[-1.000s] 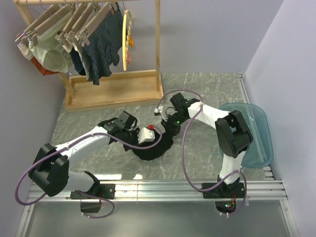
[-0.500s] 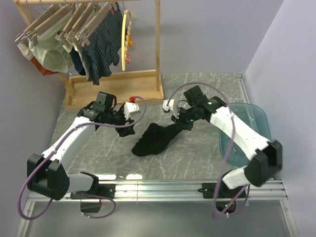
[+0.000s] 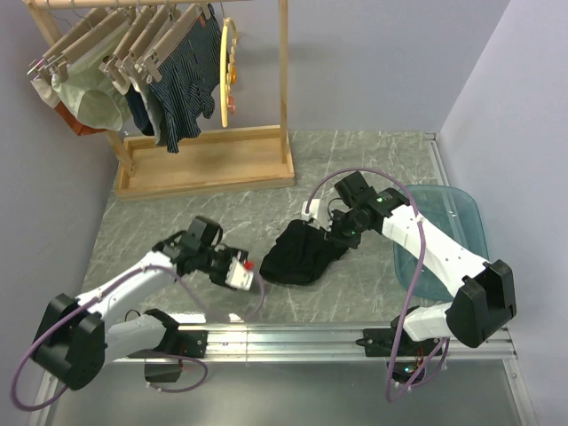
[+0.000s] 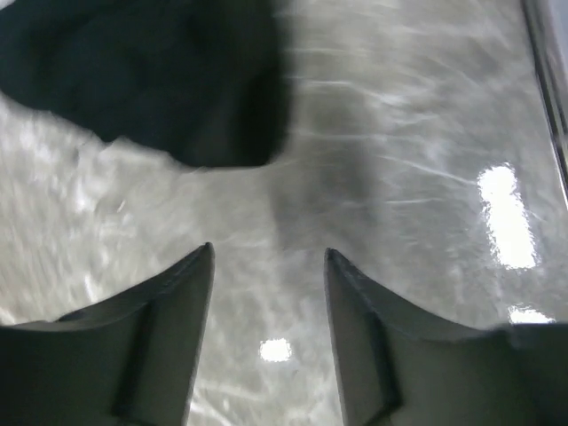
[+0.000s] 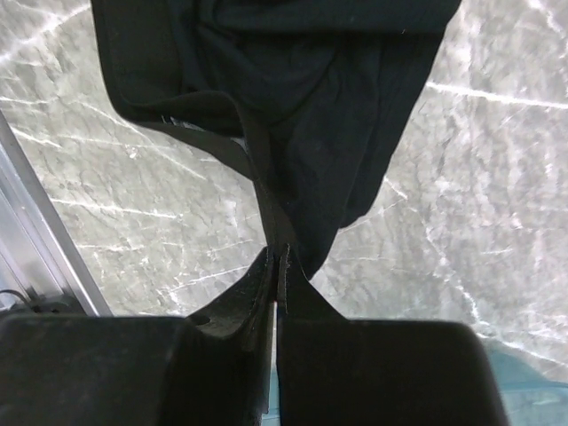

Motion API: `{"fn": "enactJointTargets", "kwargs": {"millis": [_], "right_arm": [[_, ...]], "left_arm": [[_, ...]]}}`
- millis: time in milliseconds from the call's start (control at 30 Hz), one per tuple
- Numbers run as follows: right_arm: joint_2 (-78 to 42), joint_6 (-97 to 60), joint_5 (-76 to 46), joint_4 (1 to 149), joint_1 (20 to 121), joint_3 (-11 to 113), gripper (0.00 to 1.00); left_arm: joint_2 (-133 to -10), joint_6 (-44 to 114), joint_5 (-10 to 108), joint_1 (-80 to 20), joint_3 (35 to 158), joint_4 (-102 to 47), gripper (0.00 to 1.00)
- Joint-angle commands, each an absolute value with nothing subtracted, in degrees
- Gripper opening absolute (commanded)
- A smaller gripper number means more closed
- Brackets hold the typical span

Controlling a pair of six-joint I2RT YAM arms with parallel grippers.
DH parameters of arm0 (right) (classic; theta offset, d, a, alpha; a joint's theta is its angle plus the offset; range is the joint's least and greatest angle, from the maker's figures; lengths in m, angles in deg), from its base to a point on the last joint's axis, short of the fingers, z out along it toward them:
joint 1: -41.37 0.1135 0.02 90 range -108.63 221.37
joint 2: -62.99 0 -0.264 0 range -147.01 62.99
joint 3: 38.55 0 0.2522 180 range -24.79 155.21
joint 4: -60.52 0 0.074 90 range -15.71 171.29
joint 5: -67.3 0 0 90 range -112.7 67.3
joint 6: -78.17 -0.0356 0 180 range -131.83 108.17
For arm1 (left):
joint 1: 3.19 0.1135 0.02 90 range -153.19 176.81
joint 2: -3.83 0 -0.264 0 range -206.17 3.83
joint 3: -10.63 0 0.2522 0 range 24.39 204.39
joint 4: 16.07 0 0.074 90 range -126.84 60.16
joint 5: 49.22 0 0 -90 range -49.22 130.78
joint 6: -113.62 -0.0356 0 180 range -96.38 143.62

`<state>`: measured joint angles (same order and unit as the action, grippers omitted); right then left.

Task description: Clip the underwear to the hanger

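The right gripper (image 5: 278,266) is clamped, fingers pressed together, on a fold of the plain black soft-fabric boxer briefs (image 3: 304,255). The rest of the garment lies bunched directly ahead of its fingertips on the grey marbled tabletop (image 3: 169,222).

The left gripper (image 4: 266,266) has its jaws spread with nothing between them and only bare tabletop below. The boxer briefs lie ahead of it and toward its left finger, near but not touching.

The thin yellow hanger (image 3: 229,71), with an arched top and small orange-red clips, hangs from the wooden garment rack (image 3: 284,89). It is well beyond both grippers and well apart from the boxer briefs. Just beside the hanger on the same rack hang dark blue striped shorts (image 3: 182,84).
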<state>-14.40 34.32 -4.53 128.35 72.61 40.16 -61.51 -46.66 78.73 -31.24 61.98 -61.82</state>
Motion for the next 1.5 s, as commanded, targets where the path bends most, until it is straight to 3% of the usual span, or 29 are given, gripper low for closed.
{"fn": "enactJointTargets", "kwargs": {"millis": [0, 367, 867, 1267, 1333, 1467], "right_arm": [[-12.78, 34.05, -5.21, 126.32, 71.96, 38.76, 0.00], [-10.76, 32.73, -4.77, 126.58, 71.95, 37.08, 0.00], [-11.19, 32.38, -4.07, 126.67, 71.08, 36.47, 0.00], [-10.93, 32.47, -3.19, 126.49, 70.46, 35.59, 0.00], [-10.58, 32.47, -3.28, 126.49, 70.29, 35.41, 0.00], [-9.96, 32.21, -2.92, 126.32, 70.02, 35.33, 0.00]], "left_arm": [[-55.95, -59.68, 76.02, -33.95, 54.30, -47.80, 0.56], [-66.73, -63.11, 78.48, -35.35, 49.88, -22.99, 0.56], [-69.47, -81.22, 82.17, -39.05, 48.39, -29.66, 0.56], [-69.38, -82.73, 81.03, -40.81, 47.33, -32.39, 0.54], [-69.03, -81.07, 81.55, -41.24, 47.24, -31.33, 0.47], [-69.55, -71.77, 80.68, -43.00, 49.16, -28.00, 0.20]]}}
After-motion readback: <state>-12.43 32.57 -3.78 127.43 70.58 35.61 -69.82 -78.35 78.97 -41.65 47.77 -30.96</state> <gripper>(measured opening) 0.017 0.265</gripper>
